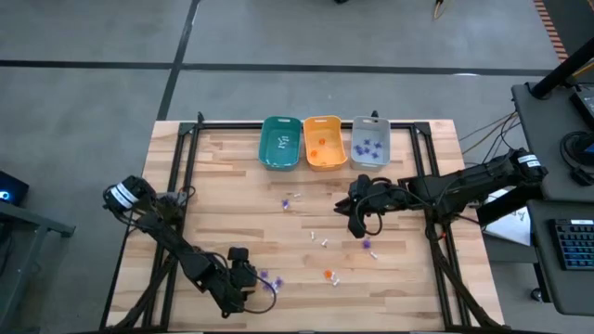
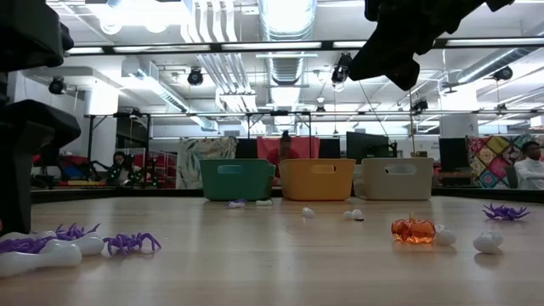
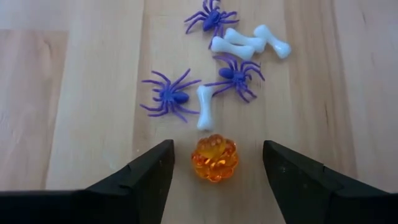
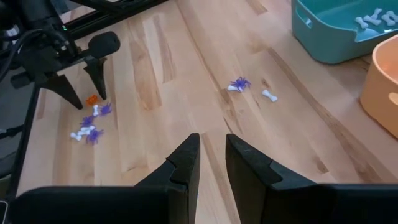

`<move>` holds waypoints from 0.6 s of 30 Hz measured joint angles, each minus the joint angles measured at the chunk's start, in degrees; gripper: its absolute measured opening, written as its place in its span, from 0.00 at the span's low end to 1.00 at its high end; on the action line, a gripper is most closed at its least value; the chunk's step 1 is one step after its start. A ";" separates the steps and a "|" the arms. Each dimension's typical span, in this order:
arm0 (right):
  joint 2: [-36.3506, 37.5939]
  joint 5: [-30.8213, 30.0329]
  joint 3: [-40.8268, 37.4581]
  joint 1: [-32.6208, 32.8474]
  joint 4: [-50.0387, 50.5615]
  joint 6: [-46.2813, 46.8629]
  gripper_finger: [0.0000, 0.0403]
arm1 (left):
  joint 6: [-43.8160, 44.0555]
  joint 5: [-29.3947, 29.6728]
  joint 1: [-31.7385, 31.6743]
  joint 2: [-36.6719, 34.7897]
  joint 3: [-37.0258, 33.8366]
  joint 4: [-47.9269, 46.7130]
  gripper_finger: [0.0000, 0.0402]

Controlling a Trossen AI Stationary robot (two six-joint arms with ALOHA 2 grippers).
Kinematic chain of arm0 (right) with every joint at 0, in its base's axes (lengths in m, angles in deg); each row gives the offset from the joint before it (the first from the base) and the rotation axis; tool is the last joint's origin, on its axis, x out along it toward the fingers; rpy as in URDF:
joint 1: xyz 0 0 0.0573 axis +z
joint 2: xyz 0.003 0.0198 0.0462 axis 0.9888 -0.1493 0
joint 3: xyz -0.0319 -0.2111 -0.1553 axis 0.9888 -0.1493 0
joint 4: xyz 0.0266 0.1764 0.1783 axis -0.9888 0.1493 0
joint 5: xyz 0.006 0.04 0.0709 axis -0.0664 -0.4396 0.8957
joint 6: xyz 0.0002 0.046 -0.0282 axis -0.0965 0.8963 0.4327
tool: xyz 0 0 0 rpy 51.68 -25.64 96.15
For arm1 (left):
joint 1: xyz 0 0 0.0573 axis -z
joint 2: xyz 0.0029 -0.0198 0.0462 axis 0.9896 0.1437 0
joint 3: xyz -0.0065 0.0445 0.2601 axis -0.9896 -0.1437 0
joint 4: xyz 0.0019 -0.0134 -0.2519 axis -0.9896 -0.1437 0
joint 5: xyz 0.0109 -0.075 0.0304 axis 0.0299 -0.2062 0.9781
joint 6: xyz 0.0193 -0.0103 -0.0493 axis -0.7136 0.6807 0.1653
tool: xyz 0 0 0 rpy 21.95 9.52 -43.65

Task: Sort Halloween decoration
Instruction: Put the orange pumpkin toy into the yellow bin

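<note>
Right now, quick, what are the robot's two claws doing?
Left gripper: open, fingers either side of an orange pumpkin, not gripping it.
Right gripper: nearly closed, nothing visible between its fingers, above the table.

No text, label, brand, number or sign can be read anywhere in these views.

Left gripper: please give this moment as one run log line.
left gripper: open, around orange pumpkin | right gripper: nearly shut, empty, above table
</note>
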 joint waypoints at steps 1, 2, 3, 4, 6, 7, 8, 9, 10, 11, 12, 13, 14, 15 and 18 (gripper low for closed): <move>0.00 -0.02 0.00 0.00 -0.04 -0.12 0.17 | 0.31 0.00 0.00 0.01 0.00 -0.06 0.57; 0.00 -0.02 0.00 0.00 -0.02 -0.15 0.17 | 0.49 0.00 0.00 -0.01 0.02 -0.22 0.56; 0.00 -0.02 0.00 0.00 -0.02 -0.16 0.17 | 0.55 -0.02 0.00 -0.08 0.02 -0.43 0.55; 0.00 -0.02 0.00 0.00 -0.02 -0.17 0.17 | 0.59 -0.02 0.00 -0.19 0.02 -0.61 0.53; 0.00 -0.02 0.00 0.00 -0.02 -0.20 0.17 | 0.63 -0.19 -0.04 -0.33 0.00 -1.02 0.49; 0.00 -0.02 0.00 0.00 -0.02 -0.22 0.17 | 0.64 -0.23 -0.06 -0.38 0.00 -1.15 0.47; 0.00 -0.02 0.00 0.00 -0.02 -0.24 0.17 | 0.64 -0.23 -0.04 -0.38 0.00 -1.35 0.45; 0.00 -0.02 0.00 0.00 -0.02 -0.28 0.17 | 0.64 -0.22 -0.04 -0.39 0.00 -1.55 0.43; 0.00 -0.02 0.00 0.00 -0.02 -0.33 0.17 | 0.64 -0.22 -0.07 -0.40 0.00 -1.66 0.40; 0.00 -0.02 0.00 0.00 -0.02 -0.33 0.17 | 0.64 -0.22 -0.07 -0.41 0.00 -1.72 0.38; 0.00 -0.02 0.00 0.00 -0.02 -0.34 0.17 | 0.64 -0.22 -0.07 -0.45 0.00 -1.79 0.36; 0.00 -0.02 0.00 0.00 -0.02 -0.34 0.17 | 0.66 -0.24 -0.07 -0.47 0.00 -1.88 0.33; 0.00 -0.02 0.00 0.00 -0.02 -0.34 0.17 | 0.66 -0.34 -0.07 -0.47 -0.02 -1.95 0.31; 0.00 -0.02 0.00 0.00 -0.02 -0.33 0.17 | 0.66 -0.54 -0.08 -0.49 -0.02 -1.97 0.29; 0.00 -0.02 0.00 0.00 0.00 -0.33 0.17 | 0.67 -0.69 -0.07 -0.51 -0.02 -1.97 0.22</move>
